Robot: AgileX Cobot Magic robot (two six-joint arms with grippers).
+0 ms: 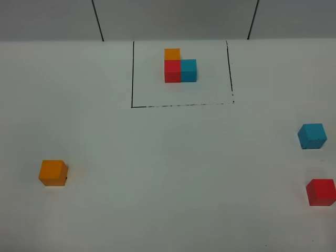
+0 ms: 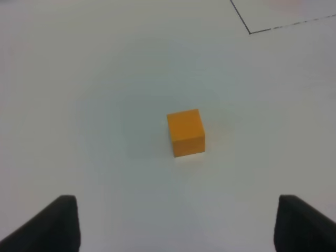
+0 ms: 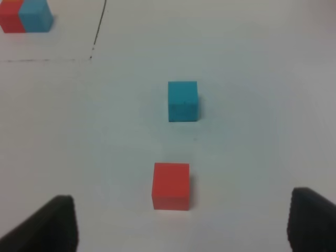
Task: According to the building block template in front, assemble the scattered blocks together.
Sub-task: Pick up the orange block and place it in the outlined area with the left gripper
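Observation:
The building block template is an L of orange, red and teal cubes inside thin black lines at the back centre; part of it shows in the right wrist view. The loose orange cube lies at the left and in the left wrist view. The loose teal cube and red cube lie at the right, also in the right wrist view as teal and red. My left gripper is open, short of the orange cube. My right gripper is open, short of the red cube. Neither arm shows in the high view.
The white table carries the black drawn frame, whose corner shows in the left wrist view. A grey back wall with two dark seams rises behind the table.

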